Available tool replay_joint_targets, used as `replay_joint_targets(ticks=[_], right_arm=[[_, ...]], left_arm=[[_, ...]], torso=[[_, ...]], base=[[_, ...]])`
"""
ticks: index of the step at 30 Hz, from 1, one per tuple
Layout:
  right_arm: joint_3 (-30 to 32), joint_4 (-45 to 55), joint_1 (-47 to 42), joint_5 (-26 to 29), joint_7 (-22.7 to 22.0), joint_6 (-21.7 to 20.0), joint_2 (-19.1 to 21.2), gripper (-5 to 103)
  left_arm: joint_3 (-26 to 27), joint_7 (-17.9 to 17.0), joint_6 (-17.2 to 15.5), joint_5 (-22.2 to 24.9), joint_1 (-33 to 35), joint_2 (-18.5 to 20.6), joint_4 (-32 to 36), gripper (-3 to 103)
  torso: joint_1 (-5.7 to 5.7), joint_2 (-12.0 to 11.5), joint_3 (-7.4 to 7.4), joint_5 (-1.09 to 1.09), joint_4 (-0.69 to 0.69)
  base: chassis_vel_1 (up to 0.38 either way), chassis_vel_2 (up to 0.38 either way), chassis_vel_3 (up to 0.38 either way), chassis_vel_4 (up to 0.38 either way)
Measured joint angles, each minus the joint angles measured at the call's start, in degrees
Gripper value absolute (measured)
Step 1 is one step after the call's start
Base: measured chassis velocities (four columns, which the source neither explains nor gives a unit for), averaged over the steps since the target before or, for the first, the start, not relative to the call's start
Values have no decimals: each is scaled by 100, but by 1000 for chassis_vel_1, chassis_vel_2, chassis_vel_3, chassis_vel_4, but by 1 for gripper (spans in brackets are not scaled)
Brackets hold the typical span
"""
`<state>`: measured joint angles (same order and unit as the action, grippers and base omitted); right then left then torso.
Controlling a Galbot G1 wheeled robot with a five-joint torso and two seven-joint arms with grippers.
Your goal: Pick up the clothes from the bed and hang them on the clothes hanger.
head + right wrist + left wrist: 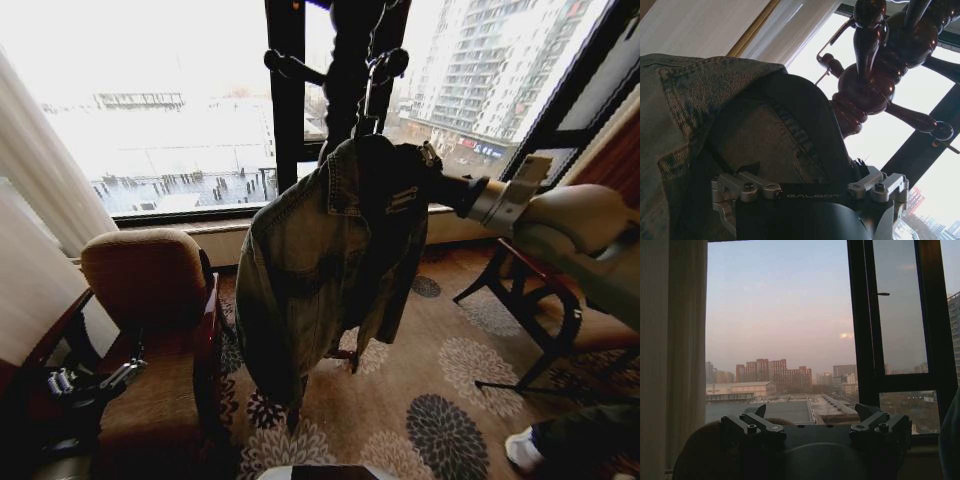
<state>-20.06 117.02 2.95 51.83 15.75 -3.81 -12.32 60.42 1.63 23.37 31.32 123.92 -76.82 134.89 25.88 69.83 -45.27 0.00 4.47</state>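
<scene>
head view: right gripper (pixel 432 183) is open against the hanging denim jacket (pixel 320 270) at its collar.

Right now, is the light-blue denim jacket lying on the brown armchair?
No, the light-blue denim jacket hangs off the dark wooden coat stand, beside the brown armchair.

The denim jacket (pixel 320 270) at the centre of the head view is washed, rough-woven cloth with stitched seams. Behind it the coat stand (pixel 875 85) is turned wood, dark and glossy (window light glints off its knobs). The armchair (pixel 150 330) at lower left has matt woven upholstery. The carpet (pixel 440 400) is flat, patterned pile.
</scene>
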Motion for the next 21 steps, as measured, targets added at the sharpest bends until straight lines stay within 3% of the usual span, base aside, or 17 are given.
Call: replay_joint_targets(ticks=[13,21], right_arm=[[207,179,-237,50,-74,32,200,100],[276,301,-297,135,-96,123,583,100]], left_arm=[[0,0,0,0,0,0,0,100],[0,0,0,0,0,0,0,100]], torso=[[0,-1,0,1,0],[0,0,0,1,1]], base=[[0,0,0,0],[0,0,0,0]])
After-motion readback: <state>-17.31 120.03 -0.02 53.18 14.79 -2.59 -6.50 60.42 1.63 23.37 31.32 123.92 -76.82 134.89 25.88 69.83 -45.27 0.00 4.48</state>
